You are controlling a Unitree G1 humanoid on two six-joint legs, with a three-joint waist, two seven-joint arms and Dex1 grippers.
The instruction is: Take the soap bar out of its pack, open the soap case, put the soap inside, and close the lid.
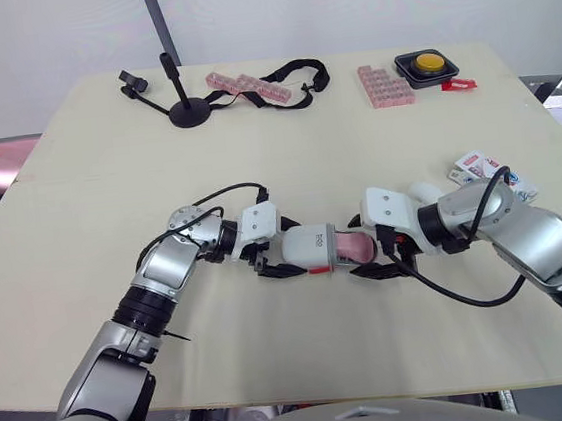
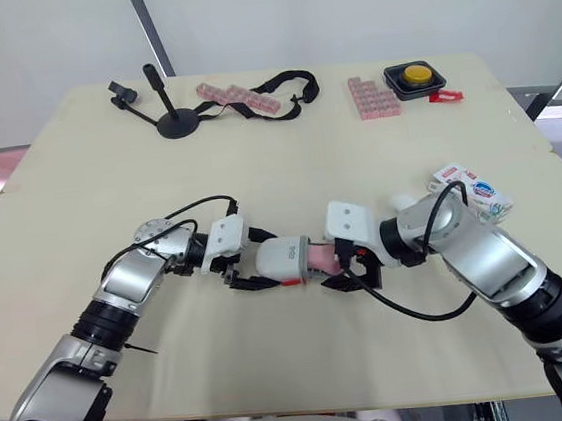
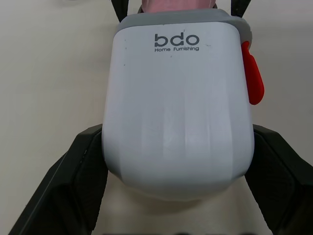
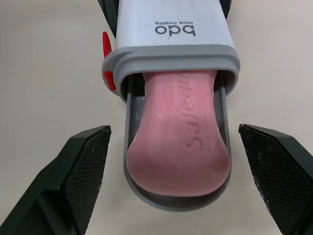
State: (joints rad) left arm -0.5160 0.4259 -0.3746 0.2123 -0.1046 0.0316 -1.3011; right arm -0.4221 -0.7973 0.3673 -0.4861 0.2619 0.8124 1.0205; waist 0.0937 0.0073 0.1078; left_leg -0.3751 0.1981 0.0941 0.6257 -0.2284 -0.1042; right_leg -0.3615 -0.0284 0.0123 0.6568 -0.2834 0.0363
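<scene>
In the lower middle of the frame, the left fingers (image 3: 73,186) squeeze the white soap case (image 1: 311,248) on the worktop (image 1: 255,153). The pink soap (image 4: 181,142) lies in its pulled-out grey tray (image 4: 128,117). The right fingers (image 4: 83,171) stand wide open, holding nothing.

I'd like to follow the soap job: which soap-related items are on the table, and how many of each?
Soap bar: 1
Soap case: 1
Soap pack: 1
Total: 3
</scene>
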